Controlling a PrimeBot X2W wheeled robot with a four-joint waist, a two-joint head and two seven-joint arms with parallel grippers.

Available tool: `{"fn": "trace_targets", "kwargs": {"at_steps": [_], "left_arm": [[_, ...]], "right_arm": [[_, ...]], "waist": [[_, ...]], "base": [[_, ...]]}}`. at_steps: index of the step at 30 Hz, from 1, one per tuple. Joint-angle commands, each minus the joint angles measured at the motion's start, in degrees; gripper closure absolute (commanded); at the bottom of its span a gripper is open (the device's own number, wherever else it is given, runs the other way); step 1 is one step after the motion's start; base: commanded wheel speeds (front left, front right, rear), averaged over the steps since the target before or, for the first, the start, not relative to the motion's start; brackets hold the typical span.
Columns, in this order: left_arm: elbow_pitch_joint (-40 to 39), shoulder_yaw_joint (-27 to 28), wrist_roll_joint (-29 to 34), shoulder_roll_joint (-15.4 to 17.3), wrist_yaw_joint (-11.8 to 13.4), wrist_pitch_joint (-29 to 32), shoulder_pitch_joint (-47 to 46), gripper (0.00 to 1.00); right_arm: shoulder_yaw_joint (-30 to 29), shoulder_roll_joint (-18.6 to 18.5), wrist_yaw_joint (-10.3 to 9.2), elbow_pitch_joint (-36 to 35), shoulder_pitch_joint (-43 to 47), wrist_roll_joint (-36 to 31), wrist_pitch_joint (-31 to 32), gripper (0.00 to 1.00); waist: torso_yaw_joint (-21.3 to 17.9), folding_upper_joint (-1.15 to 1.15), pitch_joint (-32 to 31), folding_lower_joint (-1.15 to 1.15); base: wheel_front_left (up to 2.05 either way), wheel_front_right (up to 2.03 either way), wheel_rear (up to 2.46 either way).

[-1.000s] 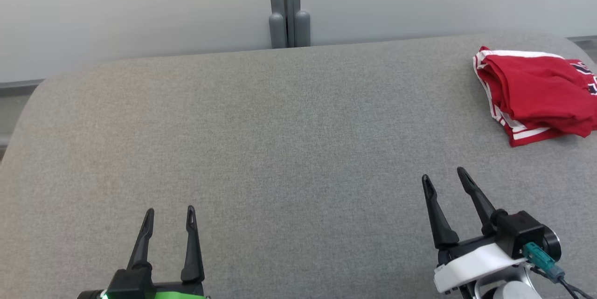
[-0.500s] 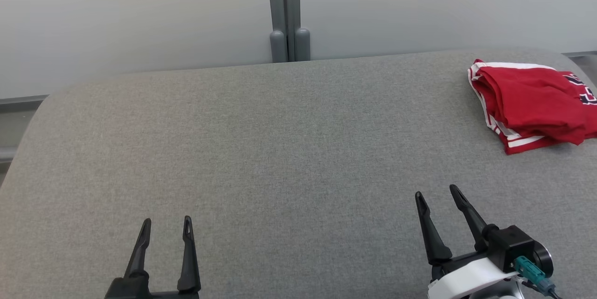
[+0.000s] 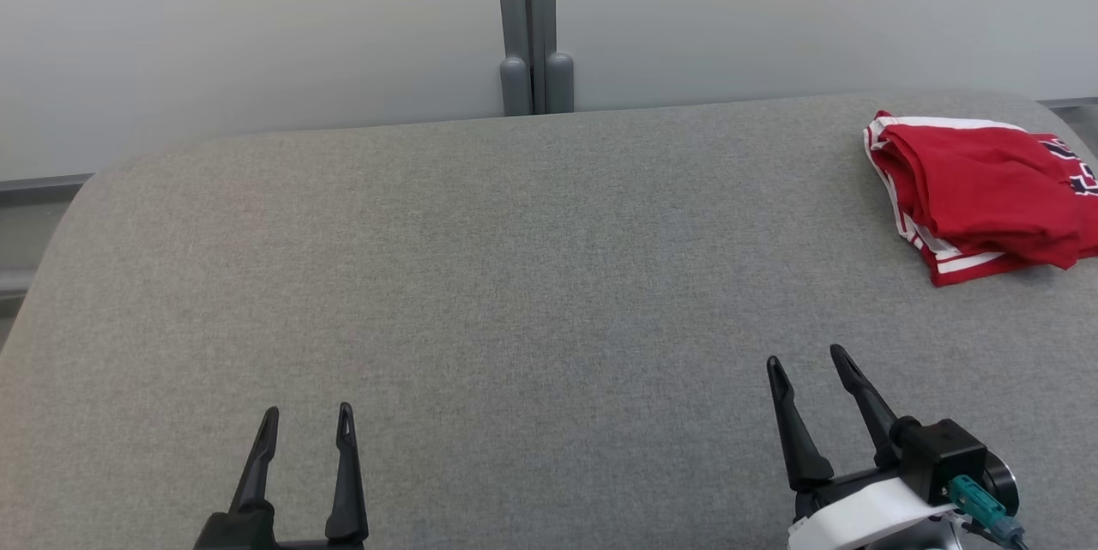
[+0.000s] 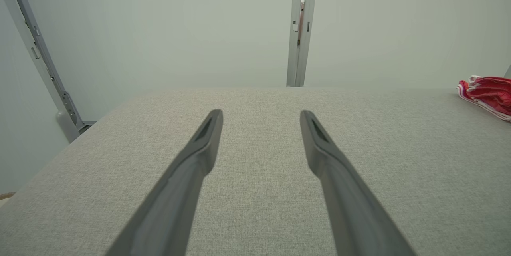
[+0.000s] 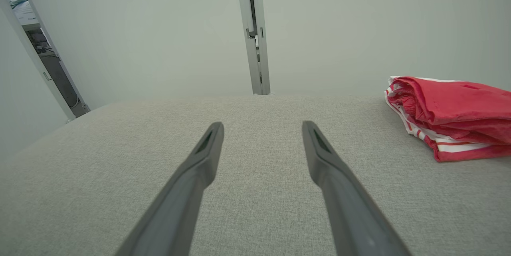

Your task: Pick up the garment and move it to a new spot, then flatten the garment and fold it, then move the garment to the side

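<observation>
Grey fabric-covered bench (image 3: 515, 275) before pale wall panels (image 3: 257, 27) and a grey post (image 3: 525, 18); folded red garment (image 3: 978, 190) at its far right; left tool (image 3: 308, 409) and right tool (image 3: 805, 356) spread wide, empty.

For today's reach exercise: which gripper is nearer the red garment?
The right gripper; the garment lies far right, beyond it, while the left gripper is much farther off.

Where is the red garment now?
In the head view the red garment lies at the far right of the grey surface, beyond the right gripper and apart from it.
</observation>
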Motion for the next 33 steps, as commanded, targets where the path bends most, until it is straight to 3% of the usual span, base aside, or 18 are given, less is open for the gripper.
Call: {"fn": "trace_targets", "kwargs": {"at_steps": [1, 2, 3, 7, 33], "left_arm": [[0.24, 0.15, 0.40, 0.07, -0.02, 0.01, 0.42, 0.00], [0.32, 0.09, 0.38, 0.07, -0.09, 0.01, 0.43, 0.00], [0.19, -0.03, 0.14, 0.00, -0.03, 0.00, 0.01, 1.00], [2.12, -0.33, -0.02, -0.05, -0.04, 0.02, 0.17, 1.00], [5.21, 1.98, -28.82, 1.47, -3.15, 5.35, -5.15, 1.00]], "right_arm": [[0.11, 0.00, -0.05, 0.12, 0.53, 0.24, -0.11, 0.00], [0.17, 0.01, -0.05, 0.16, 0.53, 0.31, -0.11, 0.00], [0.13, 0.03, 0.00, 0.03, 0.01, 0.02, 0.00, 1.00], [0.21, 0.10, 0.00, 1.83, 0.74, 0.14, 0.06, 1.00], [-2.27, -1.31, -0.01, 3.43, -2.81, 28.50, 5.39, 1.00]], "waist": [[0.02, 0.00, 0.02, 0.00], [0.04, 0.00, 0.02, 0.00], [0.04, 0.00, 0.02, 0.00], [0.05, 0.00, 0.03, 0.00], [-0.05, 0.00, 0.42, 0.00]], "base": [[0.00, 0.00, 0.00], [0.00, 0.00, 0.00], [0.00, 0.00, 0.00], [0.00, 0.00, 0.00], [0.00, 0.00, 0.00]]}}
